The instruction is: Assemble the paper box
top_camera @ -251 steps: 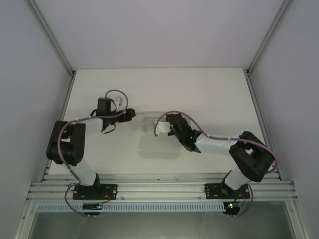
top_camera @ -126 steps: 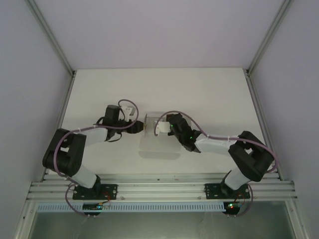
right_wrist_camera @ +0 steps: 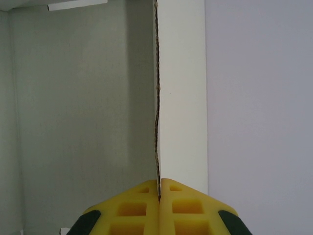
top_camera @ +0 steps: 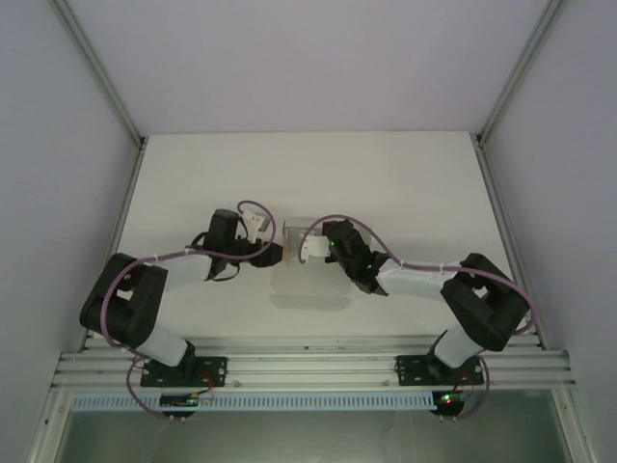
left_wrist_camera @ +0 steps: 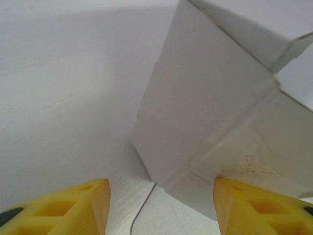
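The paper box (top_camera: 310, 282) sits near the middle of the surface (top_camera: 405, 183), between the two arms, as a partly folded white piece with at least one wall standing upright. Compared with a second ago, the left arm has swung inward: its left gripper (top_camera: 277, 253), which then hung well to the left of the box, now sits just beside the box's left edge, and the arm's elbow has dropped nearer the front rail. Most of that travel came in the first half second, with only a small shift since. In the left wrist view the left gripper (left_wrist_camera: 161, 196) is partly closed, its yellow fingers (left_wrist_camera: 73, 208) still apart, and a folded corner of the paper box (left_wrist_camera: 205, 112) stands just ahead of the gap between them over the pale surface (left_wrist_camera: 58, 73). The right arm has kept its pose across all three moments. Its right gripper (top_camera: 310, 247) stays at the box's far right part, and the right wrist view shows the right gripper (right_wrist_camera: 160, 188) clenched on the thin edge of an upright wall of the paper box (right_wrist_camera: 181, 98). The box itself has barely moved.
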Motion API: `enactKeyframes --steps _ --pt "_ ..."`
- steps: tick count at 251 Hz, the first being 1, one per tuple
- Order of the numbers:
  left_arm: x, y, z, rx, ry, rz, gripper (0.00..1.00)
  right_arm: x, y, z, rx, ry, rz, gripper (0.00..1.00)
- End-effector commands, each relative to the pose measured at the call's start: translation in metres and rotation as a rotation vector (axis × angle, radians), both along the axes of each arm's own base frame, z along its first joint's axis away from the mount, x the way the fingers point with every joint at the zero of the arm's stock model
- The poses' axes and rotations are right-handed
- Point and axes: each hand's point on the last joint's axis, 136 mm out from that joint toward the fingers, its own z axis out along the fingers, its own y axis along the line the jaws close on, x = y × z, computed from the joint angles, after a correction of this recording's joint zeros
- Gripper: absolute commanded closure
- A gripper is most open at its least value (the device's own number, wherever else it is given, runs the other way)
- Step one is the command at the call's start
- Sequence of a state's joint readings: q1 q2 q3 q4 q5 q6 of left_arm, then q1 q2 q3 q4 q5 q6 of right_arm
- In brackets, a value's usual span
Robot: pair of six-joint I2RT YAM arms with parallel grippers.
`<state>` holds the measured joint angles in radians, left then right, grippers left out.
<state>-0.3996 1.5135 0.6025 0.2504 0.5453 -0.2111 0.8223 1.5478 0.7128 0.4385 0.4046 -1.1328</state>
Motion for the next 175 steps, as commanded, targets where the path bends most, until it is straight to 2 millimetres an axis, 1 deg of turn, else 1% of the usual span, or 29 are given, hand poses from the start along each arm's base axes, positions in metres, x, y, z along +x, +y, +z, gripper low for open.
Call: enactKeyframes --steps 1,31,55,80,101,132,160,175 --pt "-0.004 -0.003 0.015 -0.001 -0.065 -0.039 0.42 -0.002 -0.004 -0.005 0.004 0.021 -0.012 1.0" --pt "0.0 -0.003 0.027 0.001 -0.114 -0.047 0.41 -0.003 -0.004 -0.006 0.003 0.024 -0.007 1.0" --pt "0.005 -0.005 0.03 0.0 -0.129 -0.053 0.41 -0.002 -0.003 -0.003 0.013 0.016 -0.009 1.0" --pt "0.011 -0.008 0.023 0.004 -0.115 -0.05 0.4 -0.002 -0.003 -0.002 0.016 0.014 -0.007 1.0" --pt "0.015 -0.011 0.015 0.015 -0.098 -0.051 0.36 -0.002 -0.002 -0.001 0.018 0.015 -0.006 1.0" --pt "0.014 -0.02 0.007 0.011 -0.076 -0.078 0.35 -0.006 -0.002 -0.007 0.004 0.024 -0.006 1.0" --pt "0.016 -0.02 -0.001 0.043 -0.081 -0.06 0.35 -0.012 -0.004 -0.014 -0.01 0.029 -0.012 1.0" --pt "0.015 -0.022 -0.001 0.046 -0.086 -0.062 0.35 -0.017 -0.006 -0.018 -0.022 0.027 -0.02 1.0"
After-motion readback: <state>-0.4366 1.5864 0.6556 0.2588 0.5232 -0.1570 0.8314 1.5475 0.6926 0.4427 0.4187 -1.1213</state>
